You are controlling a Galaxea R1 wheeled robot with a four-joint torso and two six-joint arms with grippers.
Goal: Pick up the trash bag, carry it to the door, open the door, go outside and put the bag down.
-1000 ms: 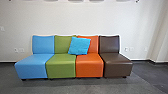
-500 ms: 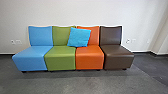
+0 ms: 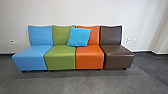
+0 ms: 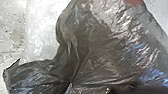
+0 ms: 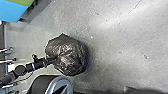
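Observation:
The trash bag (image 4: 100,50), dark and shiny, lies very close in the left wrist view, its folds drawn together into a tight gather. A whole, rounded trash bag (image 5: 71,56) can be made out over the grey floor in the right wrist view. My black left arm reaches to its side there, and the left gripper (image 5: 53,59) is shut on the gathered plastic. Whether the bag's underside touches the floor, I cannot tell. How my right gripper stands is not clear.
A row of blue, green, orange and brown seats (image 3: 90,58) stands against a pale wall (image 3: 75,12), with a bright blue cushion (image 3: 79,37) leaning on the backrests. Grey floor (image 3: 75,82) runs in front of it.
The whole head picture has shifted, the seats now higher in it, so the camera has moved; most of this came in the first half second. The seats and cushion keep their places.

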